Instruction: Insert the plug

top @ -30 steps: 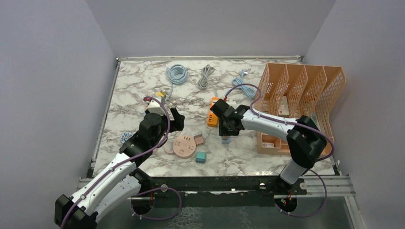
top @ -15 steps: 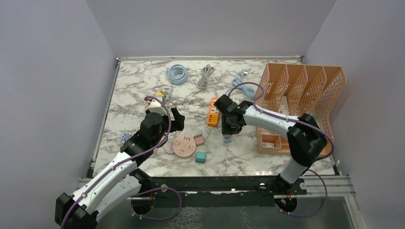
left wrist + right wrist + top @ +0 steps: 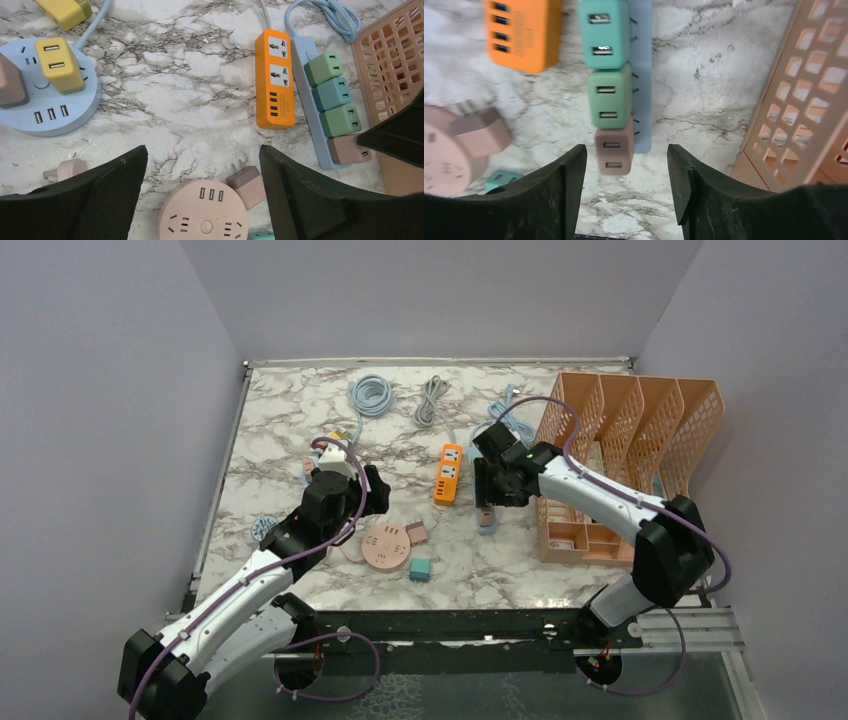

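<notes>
Logging the top view first: on the marble table (image 3: 290,430) the right arm (image 3: 590,495) reaches in beside the orange file rack (image 3: 640,410). Its right jaws hang over the dusty-pink plug (image 3: 487,517), just right of the orange power strip (image 3: 449,473). The left arm (image 3: 250,585) ends near the round pink hub (image 3: 385,546), and a loose teal adapter (image 3: 420,569) lies beside that hub. From here we cannot tell how either pair of jaws stands.

Left wrist view: the left jaws are spread wide and hold nothing, with the round pink hub and a loose pink plug in view between them. Beyond them the blue strip (image 3: 300,50) lies just beside the orange power strip. Four adapters sit in a row on it: far green adapter (image 3: 324,67), teal strip adapter (image 3: 332,93), near green adapter (image 3: 344,120), then the dusty-pink plug at the near end. A loose pink plug (image 3: 247,182) lies just beside the hub's rim, prongs showing. At left, a round blue hub (image 3: 30,115) carries a yellow adapter (image 3: 59,70).

Right wrist view: the right jaws stand apart, one finger on either side of the dusty-pink plug, a gap visible on each side. The plug sits at the end of the blue strip, in line with its neighbours. We cannot tell whether it is pushed fully home.
</notes>
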Tool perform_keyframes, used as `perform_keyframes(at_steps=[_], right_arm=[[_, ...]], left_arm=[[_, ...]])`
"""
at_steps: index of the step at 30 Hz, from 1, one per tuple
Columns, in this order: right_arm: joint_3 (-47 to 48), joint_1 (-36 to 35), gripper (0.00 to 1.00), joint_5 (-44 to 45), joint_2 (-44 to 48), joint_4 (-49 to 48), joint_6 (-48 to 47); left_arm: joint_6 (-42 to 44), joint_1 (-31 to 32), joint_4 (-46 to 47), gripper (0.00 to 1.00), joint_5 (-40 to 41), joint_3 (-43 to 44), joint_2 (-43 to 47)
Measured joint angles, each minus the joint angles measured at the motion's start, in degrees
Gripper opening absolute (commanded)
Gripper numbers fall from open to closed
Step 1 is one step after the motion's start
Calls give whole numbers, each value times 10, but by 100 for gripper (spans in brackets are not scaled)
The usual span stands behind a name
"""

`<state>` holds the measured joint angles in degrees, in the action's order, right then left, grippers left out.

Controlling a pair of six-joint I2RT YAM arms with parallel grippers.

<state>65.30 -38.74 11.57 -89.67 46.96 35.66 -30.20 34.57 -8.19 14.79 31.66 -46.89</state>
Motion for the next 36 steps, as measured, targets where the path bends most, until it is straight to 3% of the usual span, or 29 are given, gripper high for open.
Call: perform_keyframes(at_steps=[12,16,23,28,36], right_arm=[[26,-9,60,-88,130,-95,-49],[19,-51,60,-108,105,-143,-49],[-1,-132,63,-123,-19,-198,-62],[-13,-137,64,-130,-75,-202,-108],[-33,-143,64,-145,-84,-207,-197]], left_arm=[[-57,0,-71,85,-19,73,-23],[-73,0,-115,85,-18,83,-3],[-78,0,-169,85,1,148,28],[-83,0,-173,85,33,195,21],[-119,0,-188,85,64,204,8]])
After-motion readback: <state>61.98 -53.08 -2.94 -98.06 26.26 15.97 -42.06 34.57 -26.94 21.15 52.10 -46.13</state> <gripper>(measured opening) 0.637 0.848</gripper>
